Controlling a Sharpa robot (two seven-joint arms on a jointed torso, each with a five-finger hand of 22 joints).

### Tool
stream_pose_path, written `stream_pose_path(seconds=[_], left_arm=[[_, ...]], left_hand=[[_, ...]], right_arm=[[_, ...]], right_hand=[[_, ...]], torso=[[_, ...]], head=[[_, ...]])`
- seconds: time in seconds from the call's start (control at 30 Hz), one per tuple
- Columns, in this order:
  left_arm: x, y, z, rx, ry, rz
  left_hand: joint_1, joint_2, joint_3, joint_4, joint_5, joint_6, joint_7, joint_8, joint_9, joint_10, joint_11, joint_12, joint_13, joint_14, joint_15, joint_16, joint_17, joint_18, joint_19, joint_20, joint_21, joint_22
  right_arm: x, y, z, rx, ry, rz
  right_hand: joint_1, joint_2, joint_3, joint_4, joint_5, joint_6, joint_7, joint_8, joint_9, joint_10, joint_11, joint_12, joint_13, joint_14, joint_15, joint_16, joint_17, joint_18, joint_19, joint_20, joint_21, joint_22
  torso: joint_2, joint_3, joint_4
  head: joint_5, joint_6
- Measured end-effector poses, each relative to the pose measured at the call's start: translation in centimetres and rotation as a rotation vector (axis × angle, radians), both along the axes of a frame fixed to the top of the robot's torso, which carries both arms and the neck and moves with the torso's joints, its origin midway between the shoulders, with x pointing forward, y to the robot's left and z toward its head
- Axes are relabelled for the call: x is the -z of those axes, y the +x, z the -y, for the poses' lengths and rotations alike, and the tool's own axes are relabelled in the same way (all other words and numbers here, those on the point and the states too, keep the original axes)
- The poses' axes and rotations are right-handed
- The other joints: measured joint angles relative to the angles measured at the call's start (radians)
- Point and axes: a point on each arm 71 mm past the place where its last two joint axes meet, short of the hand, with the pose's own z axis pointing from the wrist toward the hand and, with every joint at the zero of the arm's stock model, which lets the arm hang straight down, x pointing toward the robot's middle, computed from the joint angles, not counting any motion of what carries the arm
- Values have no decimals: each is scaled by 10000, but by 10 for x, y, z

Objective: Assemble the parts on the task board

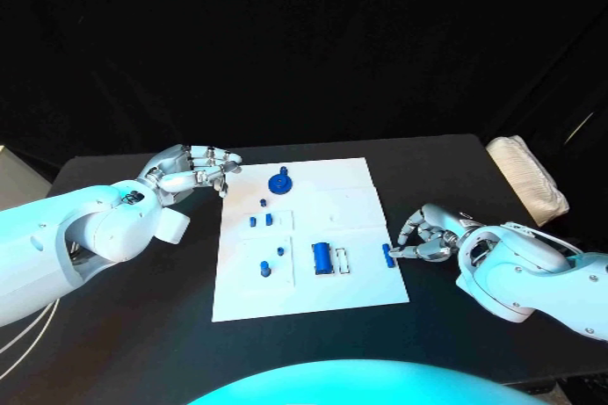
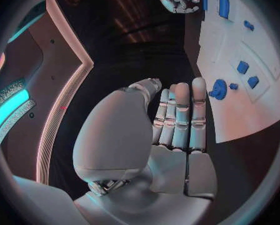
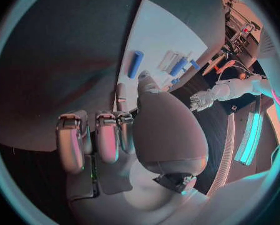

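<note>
The white rectangular task board [image 1: 358, 289] lies mid-table carrying about seven small blue plastic parts [image 1: 324, 258], laid apart, apparently for picking singly. The silver right hand [image 1: 424, 235], fingers curled, reaches for one at the board's right edge, not yet touching it. The silver left hand [image 1: 200, 170] hovers empty at the far-left corner, fingers loosely apart.

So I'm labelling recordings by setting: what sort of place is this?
Most likely a robotics lab or demo bench: a black table against black drapes, a white task board laid out with small blue parts, and glowing light strips visible in the wrist views.
</note>
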Motion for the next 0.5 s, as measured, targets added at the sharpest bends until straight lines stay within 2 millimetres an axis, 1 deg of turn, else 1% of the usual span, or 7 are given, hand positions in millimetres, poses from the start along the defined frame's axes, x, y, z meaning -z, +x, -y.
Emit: stream_pose_path(seconds=[0.13,0.27,0.33,0.37,0.43,0.47,0.5], left_arm=[[0,0,0,5,-3,-5],[0,0,0,13,-5,-11],[0,0,0,19,-5,-21],[0,0,0,21,-4,-24],[0,0,0,24,-4,-30],[0,0,0,24,-3,-32],[1,0,0,24,-2,-35]], left_hand=[[0,0,0,0,0,0,0,0,1,0,0,0,0,0,0,0,0,1,0,0,0,0],[0,0,0,0,0,0,0,0,1,0,0,0,0,0,0,-30,-1,0,-20,20,0,2],[0,0,0,0,0,0,0,0,1,0,0,0,0,0,0,-40,-1,0,-37,36,0,13],[0,0,0,0,0,0,0,0,1,0,0,0,1,0,0,-40,-1,0,-36,36,0,13],[0,0,0,0,0,0,0,0,1,0,0,0,1,0,0,-40,-1,0,-37,37,0,13],[0,0,0,0,0,0,0,0,-1,0,0,0,1,0,0,-40,-1,0,-36,36,0,13],[0,0,0,0,0,0,0,0,-7,0,0,0,1,0,0,-40,-1,0,-37,36,0,12]], right_arm=[[5,1,-6,-74,11,-93],[9,1,-11,-125,27,-154],[10,2,-13,-139,26,-186],[11,2,-14,-141,23,-199],[13,3,-16,-147,10,-230],[14,3,-16,-152,-2,-243],[15,3,-17,-158,-20,-250]], right_hand=[[-61,70,0,0,0,31,-30,0,-9,0,0,0,0,0,0,0,0,-1,0,0,0,-1],[-58,68,0,0,0,97,-26,0,-9,0,0,0,-1,0,0,0,0,-1,0,0,0,-1],[-98,107,24,23,-1,99,-27,0,-9,0,0,0,-1,0,0,0,0,0,0,0,0,-1],[-97,106,60,22,-1,136,-64,0,-9,0,0,0,-1,0,0,0,0,0,0,0,0,-2],[-94,109,118,-34,0,142,-70,0,-9,0,0,0,-1,0,0,-1,0,0,0,0,0,-2],[-7,197,199,-31,-1,158,-86,0,-19,0,0,0,-2,0,0,-1,0,-1,0,0,0,-2],[132,241,359,-25,-119,206,-118,2,-23,21,-22,0,-2,0,0,-1,0,-1,0,0,0,-2]], torso=[[5,-1,13],[15,-4,17],[20,-6,19],[21,-6,19],[25,-6,19],[27,-7,19],[28,-8,19]], head=[[0,4],[20,3],[35,-9],[37,-17],[43,-30],[46,-35],[51,-37]])
